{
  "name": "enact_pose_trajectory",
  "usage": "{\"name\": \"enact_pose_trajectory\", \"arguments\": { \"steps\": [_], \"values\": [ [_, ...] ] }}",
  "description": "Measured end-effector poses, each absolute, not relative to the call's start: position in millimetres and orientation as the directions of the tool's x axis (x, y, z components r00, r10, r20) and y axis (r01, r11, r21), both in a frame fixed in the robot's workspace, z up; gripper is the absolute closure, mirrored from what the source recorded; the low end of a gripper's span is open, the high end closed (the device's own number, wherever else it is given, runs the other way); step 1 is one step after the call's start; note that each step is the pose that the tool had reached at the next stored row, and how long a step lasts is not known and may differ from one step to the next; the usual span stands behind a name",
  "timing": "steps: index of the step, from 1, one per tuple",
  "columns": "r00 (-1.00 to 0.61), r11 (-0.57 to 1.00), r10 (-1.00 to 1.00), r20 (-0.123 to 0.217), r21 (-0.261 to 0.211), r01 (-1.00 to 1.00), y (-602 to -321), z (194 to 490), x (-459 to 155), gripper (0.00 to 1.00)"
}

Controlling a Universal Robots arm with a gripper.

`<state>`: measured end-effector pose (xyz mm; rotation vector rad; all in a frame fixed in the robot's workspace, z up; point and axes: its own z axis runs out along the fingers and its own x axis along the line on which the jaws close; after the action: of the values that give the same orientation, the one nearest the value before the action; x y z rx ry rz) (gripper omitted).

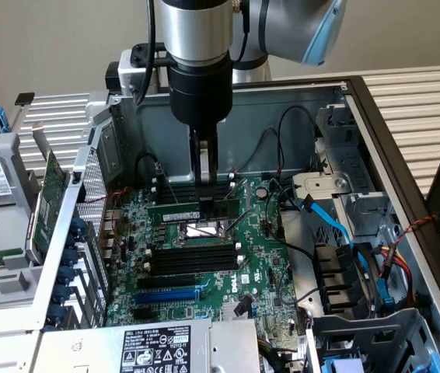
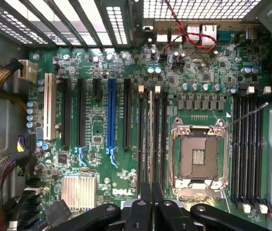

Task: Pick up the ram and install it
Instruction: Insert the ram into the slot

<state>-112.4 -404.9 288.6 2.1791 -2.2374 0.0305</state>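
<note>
The ram (image 1: 173,211) is a thin green stick with a white label, held level a little above the motherboard (image 1: 263,260). My gripper (image 1: 204,189) reaches straight down and is shut on the stick near its middle. In the wrist view the ram (image 2: 150,139) shows edge-on as a pale line running out from my gripper (image 2: 151,187). It lies along the black memory slots (image 2: 140,144) beside the open CPU socket (image 2: 199,156). I cannot tell whether it touches a slot. The same slots (image 1: 193,258) sit on the near side of the socket (image 1: 204,229).
A second bank of black slots (image 2: 246,144) lies past the socket. Long expansion slots, one blue (image 2: 111,115), and a heatsink (image 2: 78,190) lie beyond the memory slots. A green expansion card (image 1: 49,194) leans outside the case. Blue cable (image 1: 333,225) and the drive cage crowd the exterior view's right.
</note>
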Motion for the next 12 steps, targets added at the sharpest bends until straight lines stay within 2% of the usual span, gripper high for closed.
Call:
{"name": "enact_pose_trajectory", "arguments": {
  "steps": [12],
  "values": [
    [-0.028,0.028,-0.999,0.017,-0.001,-1.0,-411,269,-112,0.88]
  ]
}}
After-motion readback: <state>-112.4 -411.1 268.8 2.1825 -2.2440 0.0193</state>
